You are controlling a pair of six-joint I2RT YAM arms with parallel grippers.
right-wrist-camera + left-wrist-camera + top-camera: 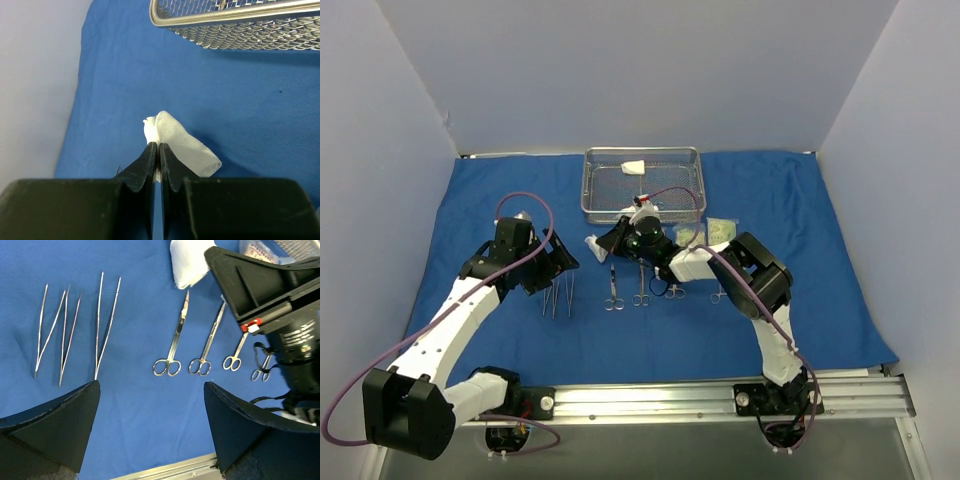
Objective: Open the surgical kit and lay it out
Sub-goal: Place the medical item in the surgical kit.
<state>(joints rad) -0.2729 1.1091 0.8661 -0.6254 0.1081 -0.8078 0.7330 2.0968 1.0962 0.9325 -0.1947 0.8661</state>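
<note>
The blue drape (800, 260) lies spread flat over the table. On it sit three tweezers (70, 337) in a row, then several scissors and forceps (175, 340) side by side. The wire-mesh tray (590, 185) stands at the back with two white gauze pads (633, 167) inside. My right gripper (159, 146) is shut, its tips pinching a third gauze pad (187, 145) low over the drape, in front of the tray's left corner. My left gripper (151, 386) is open and holds nothing, hovering near the tweezers (558, 297).
Small clear packets (720, 230) lie on the drape behind the right arm. The metal rail (670, 395) runs along the near edge. White walls close in the left, back and right sides. The right gripper's black body (280, 295) looms close beside the left gripper.
</note>
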